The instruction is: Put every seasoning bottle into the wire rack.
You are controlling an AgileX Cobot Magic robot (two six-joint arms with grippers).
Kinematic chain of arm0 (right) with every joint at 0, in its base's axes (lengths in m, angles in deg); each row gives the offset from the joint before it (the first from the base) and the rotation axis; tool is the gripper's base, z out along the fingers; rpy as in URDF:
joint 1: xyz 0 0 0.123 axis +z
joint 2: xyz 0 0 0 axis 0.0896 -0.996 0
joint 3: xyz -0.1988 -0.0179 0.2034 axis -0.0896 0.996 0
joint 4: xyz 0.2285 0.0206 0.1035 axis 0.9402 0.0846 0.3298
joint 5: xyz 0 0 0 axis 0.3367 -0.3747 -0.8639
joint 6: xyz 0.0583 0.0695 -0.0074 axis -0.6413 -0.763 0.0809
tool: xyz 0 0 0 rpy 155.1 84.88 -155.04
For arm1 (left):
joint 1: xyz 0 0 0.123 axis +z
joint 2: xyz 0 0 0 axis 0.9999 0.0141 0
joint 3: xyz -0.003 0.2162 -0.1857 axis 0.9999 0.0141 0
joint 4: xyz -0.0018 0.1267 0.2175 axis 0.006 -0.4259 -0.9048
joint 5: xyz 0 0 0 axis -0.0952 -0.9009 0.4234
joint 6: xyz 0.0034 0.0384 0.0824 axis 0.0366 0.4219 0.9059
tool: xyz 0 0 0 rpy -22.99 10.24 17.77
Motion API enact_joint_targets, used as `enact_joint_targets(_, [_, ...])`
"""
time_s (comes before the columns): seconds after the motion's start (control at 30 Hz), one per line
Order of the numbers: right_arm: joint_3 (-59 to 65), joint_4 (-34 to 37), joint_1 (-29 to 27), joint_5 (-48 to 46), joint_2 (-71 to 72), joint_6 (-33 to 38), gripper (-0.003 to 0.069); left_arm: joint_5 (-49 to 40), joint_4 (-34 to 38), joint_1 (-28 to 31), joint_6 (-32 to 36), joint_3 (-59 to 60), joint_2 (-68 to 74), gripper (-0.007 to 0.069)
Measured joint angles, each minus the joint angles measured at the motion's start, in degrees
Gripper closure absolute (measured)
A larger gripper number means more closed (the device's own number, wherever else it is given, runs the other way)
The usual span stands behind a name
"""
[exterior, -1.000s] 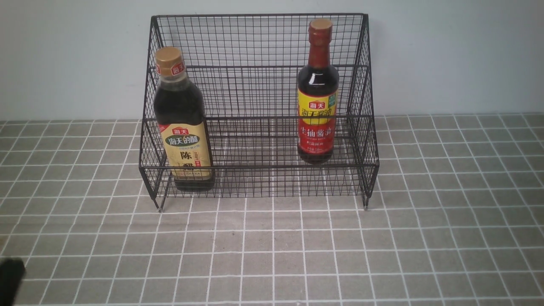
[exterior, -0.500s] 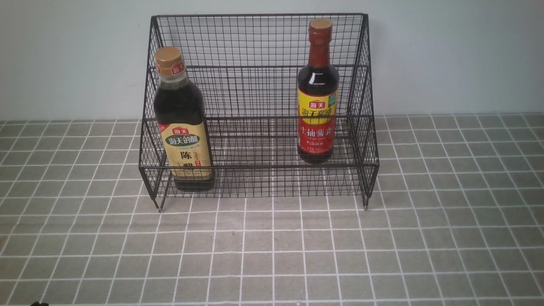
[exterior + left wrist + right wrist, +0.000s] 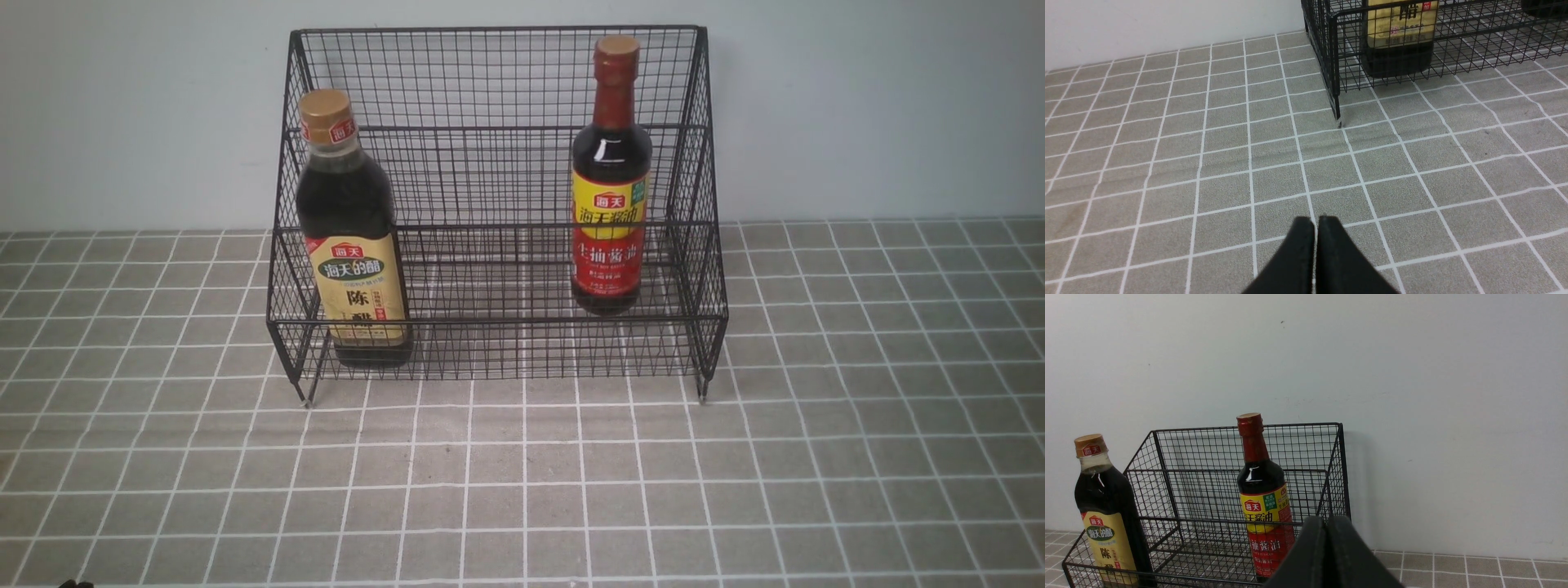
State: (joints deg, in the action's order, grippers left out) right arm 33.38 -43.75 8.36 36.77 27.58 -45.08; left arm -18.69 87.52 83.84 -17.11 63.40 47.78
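The black wire rack (image 3: 498, 204) stands against the back wall. The broad bottle (image 3: 351, 237) with gold cap and beige-green label stands upright in the rack's lower tier at its left end; its base shows in the left wrist view (image 3: 1398, 41). The slimmer bottle (image 3: 611, 180) with red-brown neck and red-yellow label stands upright further back on the right; it also shows in the right wrist view (image 3: 1263, 498). My left gripper (image 3: 1316, 222) is shut and empty, low over the tiles near the front left. My right gripper (image 3: 1326, 522) is shut and empty, held off the rack's right side.
The rack (image 3: 1237, 498) rests on a grey tiled cloth (image 3: 522, 490) with slight wrinkles before the rack's front left foot (image 3: 1338, 118). A plain pale wall (image 3: 857, 106) runs behind. Only a dark speck of the left arm shows at the front view's bottom left corner (image 3: 73, 583).
The dark left arm part seen at the front view's lower left edge one second ago has drawn back almost out of view. The broad bottle stands still.
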Motion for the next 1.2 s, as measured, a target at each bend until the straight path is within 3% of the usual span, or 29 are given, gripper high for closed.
enact_joint_targets(0.13, [0.0, -1.0, 0.0, 0.0, 0.0, 0.5, 0.0671, 0.0, 0.0, 0.0, 0.0, 0.0, 0.0, 0.0631])
enact_joint_targets(0.27, [0.0, -7.8, 0.0, -0.1, 0.0, 1.2, 0.0671, 0.0, 0.0, 0.0, 0.0, 0.0, 0.0, 0.0631])
enact_joint_targets(0.37, [0.0, -18.5, 0.0, -0.3, 0.0, -5.4, 0.0671, 0.0, 0.0, 0.0, 0.0, 0.0, 0.0, 0.0631])
enact_joint_targets(0.53, [0.0, -27.1, 0.0, -1.5, 0.0, -15.1, 0.0671, 0.0, 0.0, 0.0, 0.0, 0.0, 0.0, 0.0631])
enact_joint_targets(0.77, [1.1, -28.5, -0.8, -3.7, 1.3, -17.7, 0.0671, 0.0, 0.0, 0.0, 0.0, 0.0, 0.0, 0.0631])
enact_joint_targets(1.0, [14.8, -28.8, -11.8, -3.7, 9.8, -18.0, 0.0671, 0.0, 0.0, 0.0, 0.0, 0.0, 0.0, 0.0631])
enact_joint_targets(1.2, [19.9, -28.5, -16.3, -7.8, 10.8, -18.3, 0.0671, -0.2, 0.0, 0.0, 0.0, 0.0, 0.0, 0.0631])
